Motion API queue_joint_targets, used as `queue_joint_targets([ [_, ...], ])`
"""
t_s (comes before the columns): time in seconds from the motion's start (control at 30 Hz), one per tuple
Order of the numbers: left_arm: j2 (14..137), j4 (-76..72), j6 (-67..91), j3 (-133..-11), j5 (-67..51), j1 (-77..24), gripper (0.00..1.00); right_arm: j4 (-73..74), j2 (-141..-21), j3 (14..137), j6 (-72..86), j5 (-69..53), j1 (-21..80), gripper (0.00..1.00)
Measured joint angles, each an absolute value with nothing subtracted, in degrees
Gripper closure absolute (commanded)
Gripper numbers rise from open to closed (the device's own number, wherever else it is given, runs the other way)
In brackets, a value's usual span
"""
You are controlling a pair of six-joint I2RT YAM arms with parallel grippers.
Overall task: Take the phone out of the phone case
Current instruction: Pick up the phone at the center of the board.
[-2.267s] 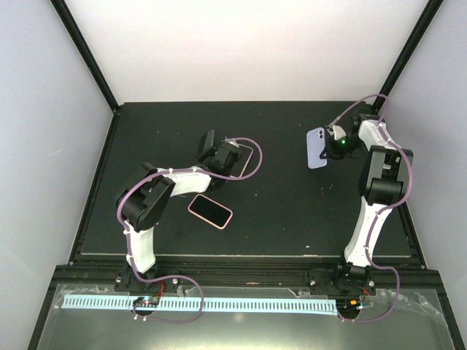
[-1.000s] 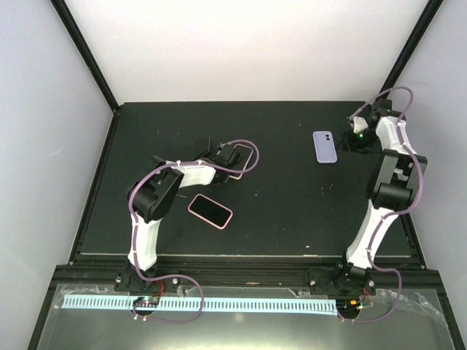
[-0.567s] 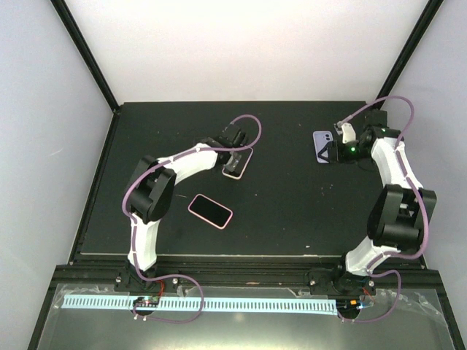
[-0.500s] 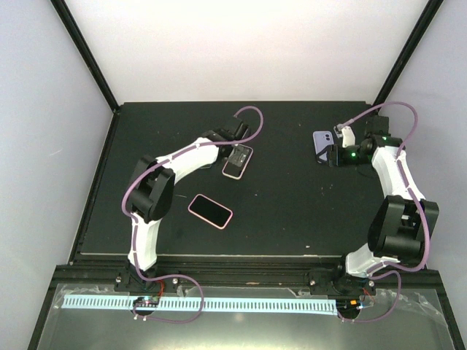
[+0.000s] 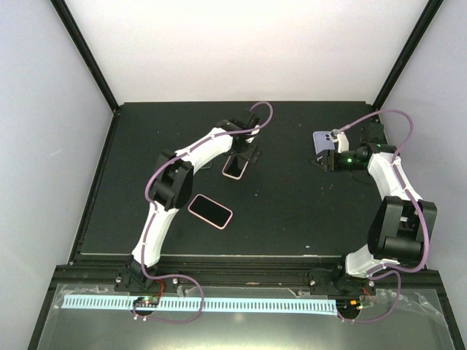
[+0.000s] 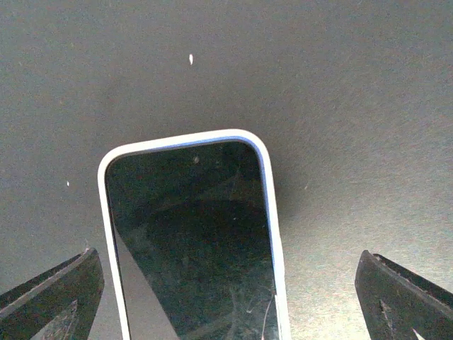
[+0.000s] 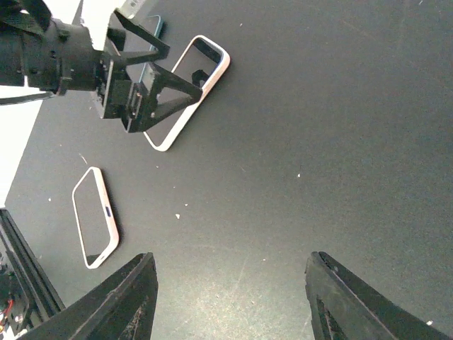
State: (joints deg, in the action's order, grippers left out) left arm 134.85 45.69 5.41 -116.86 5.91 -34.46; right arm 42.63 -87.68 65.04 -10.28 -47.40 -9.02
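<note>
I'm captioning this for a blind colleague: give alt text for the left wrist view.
A phone in a pale case lies screen-up on the dark table, its end between the wide-open fingers of the left hand, neither touching it.

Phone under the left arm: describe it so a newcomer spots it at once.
On the black table, follow the left arm out to mid-table: its open fingers straddle a phone lying screen up in a pale rim. The other dark-screened phone lies nearer the bases with no arm over it, and the lilac one sits beside the right arm.
</note>
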Motion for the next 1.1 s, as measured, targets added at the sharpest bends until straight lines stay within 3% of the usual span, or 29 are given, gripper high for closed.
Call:
queue_joint_targets([
  [0.83, 141.56, 54.46, 7.11, -122.69, 1.96, -31.7, 0.03, 41.98, -87.68, 64.66, -10.13, -49.06, -9.02, 0.42],
  [0.93, 142.3, 54.92, 7.14, -124.07, 2.31, -31.73, 0.12, 41.98, -87.68, 64.51, -10.13, -49.04, -9.02, 0.42],
  [1.1, 143.79, 56.12, 7.33, -126.87, 2.79, -31.73, 0.35, 42.04, -87.68, 64.49, -10.15, -49.06, -9.04, 0.43],
])
